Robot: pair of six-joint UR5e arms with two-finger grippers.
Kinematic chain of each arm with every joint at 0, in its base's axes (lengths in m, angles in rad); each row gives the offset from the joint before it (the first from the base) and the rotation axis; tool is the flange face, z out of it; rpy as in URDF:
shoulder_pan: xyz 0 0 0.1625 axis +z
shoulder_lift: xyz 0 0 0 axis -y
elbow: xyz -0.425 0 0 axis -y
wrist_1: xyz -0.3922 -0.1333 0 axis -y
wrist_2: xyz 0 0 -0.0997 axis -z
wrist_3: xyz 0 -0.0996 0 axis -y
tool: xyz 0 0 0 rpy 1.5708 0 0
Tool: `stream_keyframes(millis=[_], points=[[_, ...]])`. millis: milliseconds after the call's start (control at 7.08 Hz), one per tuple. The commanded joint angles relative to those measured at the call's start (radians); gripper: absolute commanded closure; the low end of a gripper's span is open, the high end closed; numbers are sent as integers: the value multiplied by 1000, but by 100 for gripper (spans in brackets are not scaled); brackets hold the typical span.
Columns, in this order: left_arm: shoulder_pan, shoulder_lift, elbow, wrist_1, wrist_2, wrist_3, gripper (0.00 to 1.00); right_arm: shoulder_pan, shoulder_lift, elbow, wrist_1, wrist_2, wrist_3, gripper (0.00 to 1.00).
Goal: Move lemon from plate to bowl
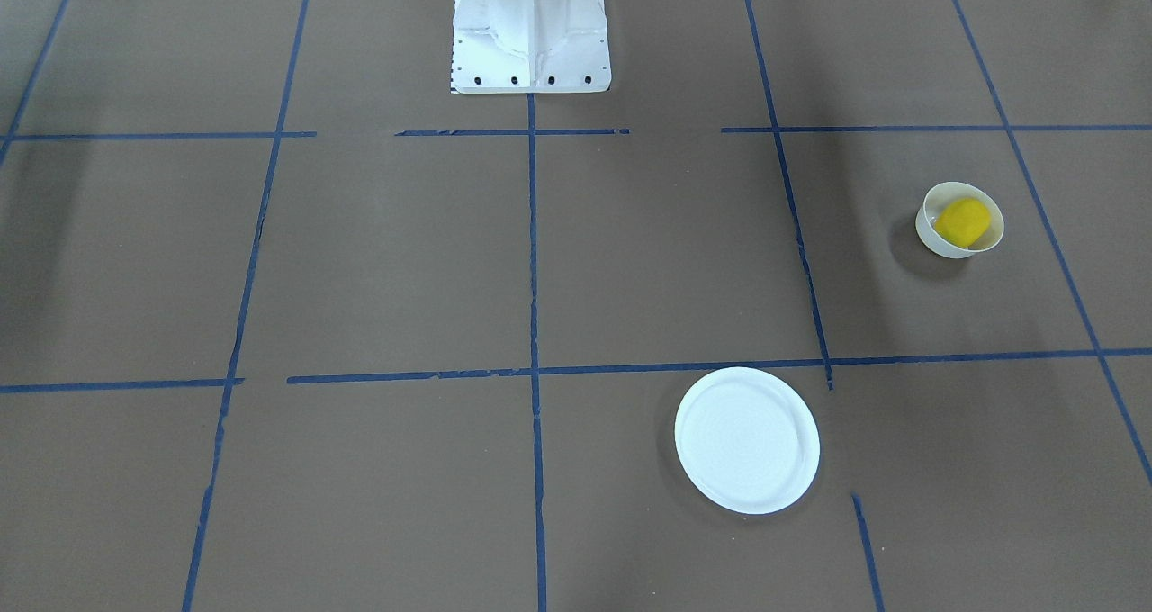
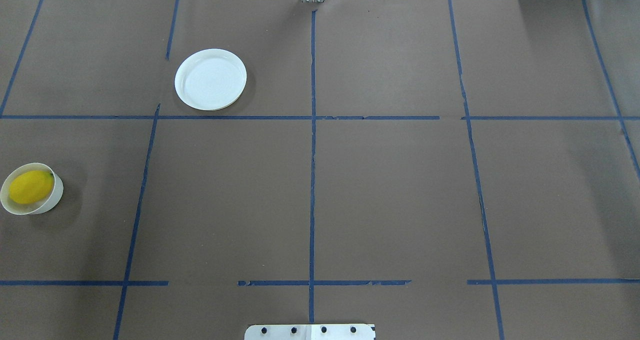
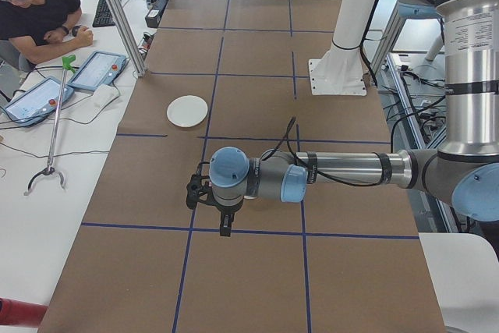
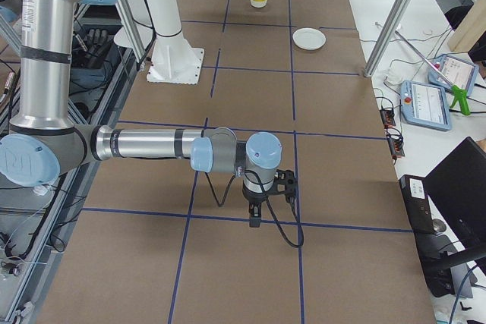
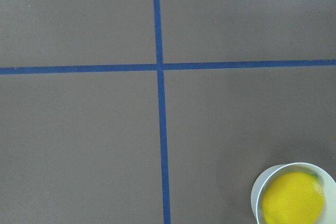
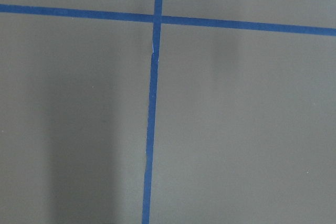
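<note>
The yellow lemon (image 1: 964, 221) lies inside the small deep white bowl (image 1: 936, 238), on the robot's left side of the table. It also shows in the overhead view (image 2: 31, 186) and the left wrist view (image 5: 292, 203), in the bowl (image 5: 257, 195). The flat white plate (image 2: 210, 79) is bare and stands apart from the bowl. My left gripper (image 3: 225, 230) and right gripper (image 4: 254, 223) show only in the side views, raised over the table and pointing down. I cannot tell whether either is open or shut.
The brown table cover carries a grid of blue tape lines (image 2: 313, 155). The white robot base (image 1: 529, 31) stands at the table's edge. An operator (image 3: 35, 9) sits at a side desk with tablets (image 3: 95, 69).
</note>
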Motion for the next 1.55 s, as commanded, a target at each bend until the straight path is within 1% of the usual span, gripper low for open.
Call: stream_keyframes(millis=[0, 424, 706, 1412], points=[[-18, 2, -8, 21, 66, 38, 0, 0, 0, 0, 0, 0, 0, 0], [-14, 6, -4, 30, 73, 39, 0, 0, 0, 0, 0, 0, 0, 0], [-14, -20, -8, 135, 71, 37, 0, 0, 0, 0, 0, 0, 0, 0], [-15, -24, -8, 136, 70, 37, 0, 0, 0, 0, 0, 0, 0, 0]])
